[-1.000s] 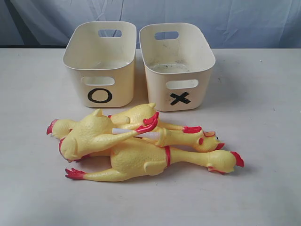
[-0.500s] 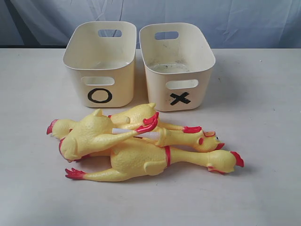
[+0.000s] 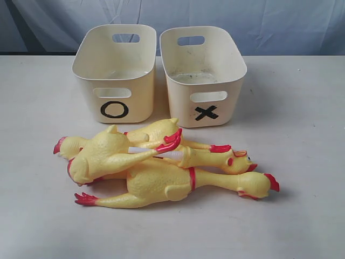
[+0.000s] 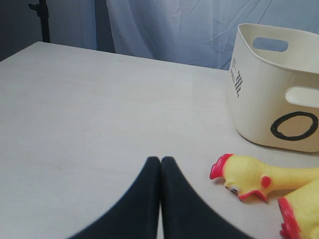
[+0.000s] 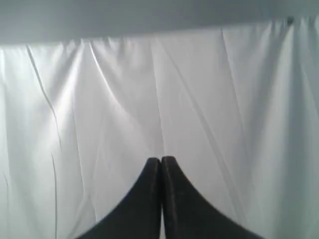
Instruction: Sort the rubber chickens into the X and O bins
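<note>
Several yellow rubber chickens (image 3: 156, 167) with red combs and feet lie piled across each other at the table's middle. Behind them stand two cream tubs, both holding nothing: the O bin (image 3: 115, 75) on the left and the X bin (image 3: 204, 78) on the right. Neither gripper shows in the exterior view. My left gripper (image 4: 160, 160) is shut with nothing in it, over bare table; a chicken head (image 4: 249, 175) lies close beside it and the O bin (image 4: 279, 89) stands beyond. My right gripper (image 5: 160, 160) is shut, holding nothing, facing only a white curtain.
A pale table (image 3: 302, 205) carries everything. A blue-grey curtain (image 3: 280, 21) hangs behind the bins, with a dark stand (image 4: 44, 20) at the far corner in the left wrist view. The O bin has a small printed label (image 4: 238, 82) on its side wall.
</note>
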`<control>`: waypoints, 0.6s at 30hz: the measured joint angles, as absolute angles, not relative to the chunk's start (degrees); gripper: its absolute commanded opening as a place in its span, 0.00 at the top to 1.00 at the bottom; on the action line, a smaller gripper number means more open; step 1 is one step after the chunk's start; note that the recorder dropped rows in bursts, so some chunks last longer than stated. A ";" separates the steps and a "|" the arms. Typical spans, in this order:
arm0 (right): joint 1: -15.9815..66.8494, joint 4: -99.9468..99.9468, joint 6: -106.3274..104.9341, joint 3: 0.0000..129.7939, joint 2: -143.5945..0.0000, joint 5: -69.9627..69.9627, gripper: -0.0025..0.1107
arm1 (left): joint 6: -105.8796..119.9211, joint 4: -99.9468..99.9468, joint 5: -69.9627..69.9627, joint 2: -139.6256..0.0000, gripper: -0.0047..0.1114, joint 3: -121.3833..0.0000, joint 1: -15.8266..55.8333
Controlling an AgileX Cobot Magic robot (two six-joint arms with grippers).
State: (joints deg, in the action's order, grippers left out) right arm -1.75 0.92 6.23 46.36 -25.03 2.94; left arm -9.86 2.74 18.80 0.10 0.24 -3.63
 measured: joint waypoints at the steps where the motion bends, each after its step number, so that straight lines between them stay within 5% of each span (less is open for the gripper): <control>1: -1.75 0.00 6.23 48.83 -31.54 10.29 0.99 | -9.86 2.74 18.80 0.10 0.96 0.24 -3.63; 5: -1.75 -19.42 4.70 52.05 -48.86 26.97 0.99 | -9.86 2.74 18.80 0.10 0.96 0.24 -3.63; 10: 0.75 -51.30 -30.87 52.38 -57.25 33.22 0.99 | -9.86 2.74 18.80 0.10 0.96 0.24 -3.63; 14: 7.17 -71.49 -64.90 52.67 -61.25 49.34 0.99 | -9.86 2.74 18.80 0.10 0.96 0.24 -3.63; 18: 16.81 -73.86 -73.26 53.28 -65.49 52.09 0.99 | -9.86 2.74 18.80 0.10 0.96 0.24 -3.63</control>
